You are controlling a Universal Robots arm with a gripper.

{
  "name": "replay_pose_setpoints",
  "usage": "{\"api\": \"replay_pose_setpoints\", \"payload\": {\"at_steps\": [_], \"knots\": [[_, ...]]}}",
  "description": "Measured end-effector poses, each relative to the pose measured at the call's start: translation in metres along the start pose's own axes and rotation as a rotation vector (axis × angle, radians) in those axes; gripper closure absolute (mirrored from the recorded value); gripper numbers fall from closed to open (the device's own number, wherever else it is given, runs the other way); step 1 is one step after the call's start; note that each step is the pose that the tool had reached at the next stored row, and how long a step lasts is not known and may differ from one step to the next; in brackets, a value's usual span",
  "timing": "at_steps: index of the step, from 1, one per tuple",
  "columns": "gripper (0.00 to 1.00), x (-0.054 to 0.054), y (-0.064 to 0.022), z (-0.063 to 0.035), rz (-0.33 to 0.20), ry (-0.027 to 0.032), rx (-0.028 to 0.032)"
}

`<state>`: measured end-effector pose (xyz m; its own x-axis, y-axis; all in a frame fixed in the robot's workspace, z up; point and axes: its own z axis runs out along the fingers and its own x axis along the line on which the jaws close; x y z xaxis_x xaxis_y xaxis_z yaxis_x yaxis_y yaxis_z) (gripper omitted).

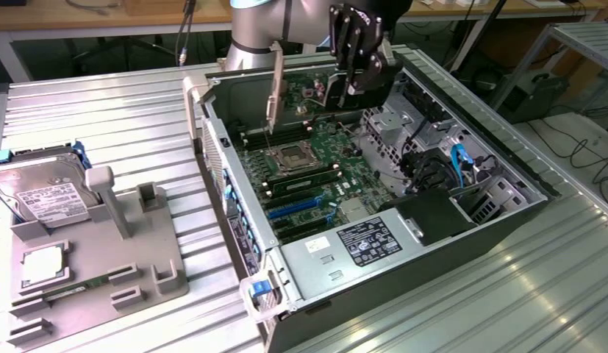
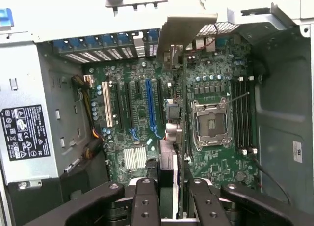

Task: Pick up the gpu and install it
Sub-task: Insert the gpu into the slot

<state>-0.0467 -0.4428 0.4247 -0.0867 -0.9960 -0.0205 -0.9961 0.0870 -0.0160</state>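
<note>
End effector (image 2: 171, 189) clamped on upright gpu (image 2: 170, 132), card edge-on between fingers (image 2: 146, 196), above motherboard (image 2: 216, 88)

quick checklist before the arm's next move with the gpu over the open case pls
1. Grip: gripper shut on the gpu, ok.
2. Card clear of the motherboard: held above it, not seated, ok.
3. Long blue slot free of any card: ok.
4. Bracket end faces the case's rear wall: ok.
5. Card edge lined up over a slot: cannot tell.
6. Blue cables apart from the card: ok.
</note>
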Motion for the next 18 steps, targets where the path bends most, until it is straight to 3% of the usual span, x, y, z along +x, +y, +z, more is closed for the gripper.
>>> {"api": "replay_pose_setpoints", "payload": {"at_steps": [6, 10, 18], "knots": [[0.72, 0.0, 0.0, 0.0, -0.098, -0.0015, -0.002], [0.72, 0.0, 0.0, 0.0007, -0.105, -0.0017, -0.0021], [0.72, 0.0, 0.0002, 0.0155, -0.113, -0.0018, -0.0023]]}}
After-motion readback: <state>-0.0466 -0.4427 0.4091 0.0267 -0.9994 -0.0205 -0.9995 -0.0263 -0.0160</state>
